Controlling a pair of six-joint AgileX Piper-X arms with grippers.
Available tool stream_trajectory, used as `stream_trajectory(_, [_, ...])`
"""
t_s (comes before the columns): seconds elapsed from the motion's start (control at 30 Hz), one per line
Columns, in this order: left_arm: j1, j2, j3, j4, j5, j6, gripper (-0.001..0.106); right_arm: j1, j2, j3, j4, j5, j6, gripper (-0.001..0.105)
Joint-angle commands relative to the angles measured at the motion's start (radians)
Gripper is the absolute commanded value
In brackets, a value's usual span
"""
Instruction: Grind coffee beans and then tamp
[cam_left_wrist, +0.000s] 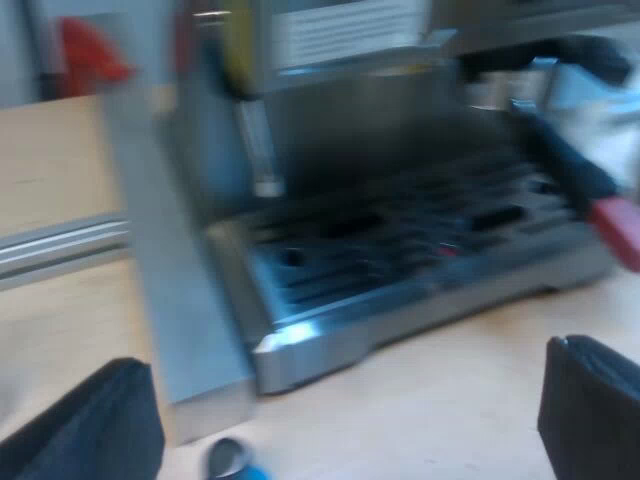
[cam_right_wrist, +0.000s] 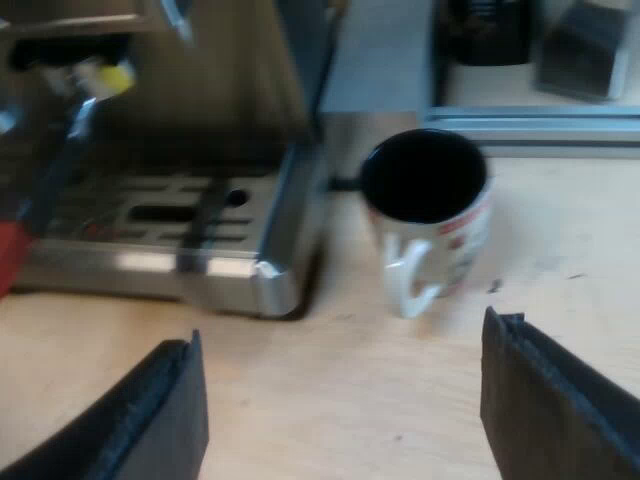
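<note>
Both my grippers gape empty: left gripper (cam_left_wrist: 345, 430) before boxy stainless-steel espresso machine (cam_left_wrist: 400, 250), right gripper (cam_right_wrist: 345, 400) near white ceramic mug (cam_right_wrist: 430, 220) beside machine.

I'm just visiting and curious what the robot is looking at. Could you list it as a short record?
machine: steel espresso machine with slotted drip tray, on a wooden table
holder: dark handle ending in red, at the machine's front
mug: white printed mug, upright, beside the machine
left gripper: open, empty, facing the drip tray
right gripper: open, empty, facing the mug
</note>
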Motion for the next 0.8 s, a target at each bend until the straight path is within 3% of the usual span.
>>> stream_trajectory(0.03, [-0.045,0.039,-0.009,-0.033,0.022,-0.005,0.078,0.05,0.06,-0.035,0.015,-0.029,-0.035,0.06])
stream_trajectory(0.17, [-0.128,0.108,-0.009,-0.09,0.076,0.021,0.078,0.168,0.18,-0.073,0.03,-0.086,-0.056,0.06])
stream_trajectory(0.37, [-0.198,0.196,0.012,-0.193,0.142,0.077,0.078,0.369,0.286,-0.074,-0.035,-0.069,-0.07,0.06])
stream_trajectory(0.6, [-0.205,0.23,0.122,-0.359,0.236,0.081,0.078,0.639,0.364,-0.062,-0.185,0.163,-0.051,0.06])
stream_trajectory(0.8, [-0.205,0.23,0.196,-0.394,0.245,0.081,0.078,0.885,0.396,0.012,-0.358,0.414,0.083,0.06])
